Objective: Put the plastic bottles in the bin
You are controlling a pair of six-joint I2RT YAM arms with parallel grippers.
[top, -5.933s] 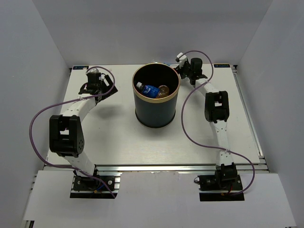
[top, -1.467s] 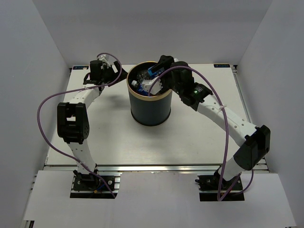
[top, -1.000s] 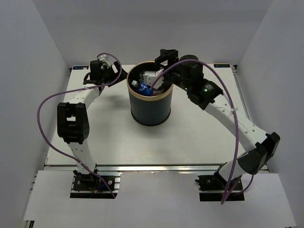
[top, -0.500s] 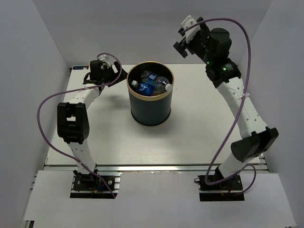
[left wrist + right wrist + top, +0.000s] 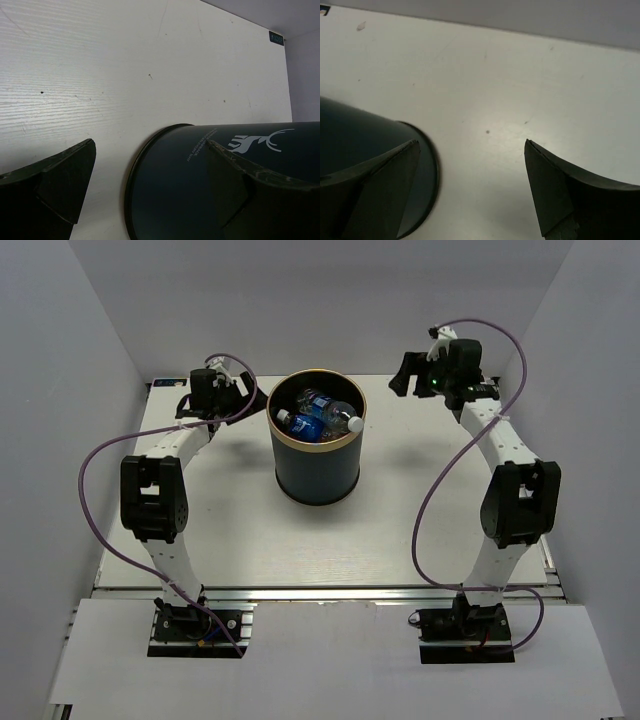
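The plastic bottles, clear with blue labels, are seen piled together inside the bin, which is stood upright on the desk toward its far side. The left hand is held spread apart and empty near the bin's wall. The right hand is likewise spread and empty on the bin's other side.

Top cam: high, behind the arm bases, tilted down, with the whole table and bin in frame at mid distance. Left wrist cam: low and close, faces the bin wall. View is rolled, so the bin looks sideways. Left fingers fill the bottom corners. Right wrist cam: low and close, mostly table, with the bin at the left edge and right fingers in the bottom corners. All three share bin and tabletop.
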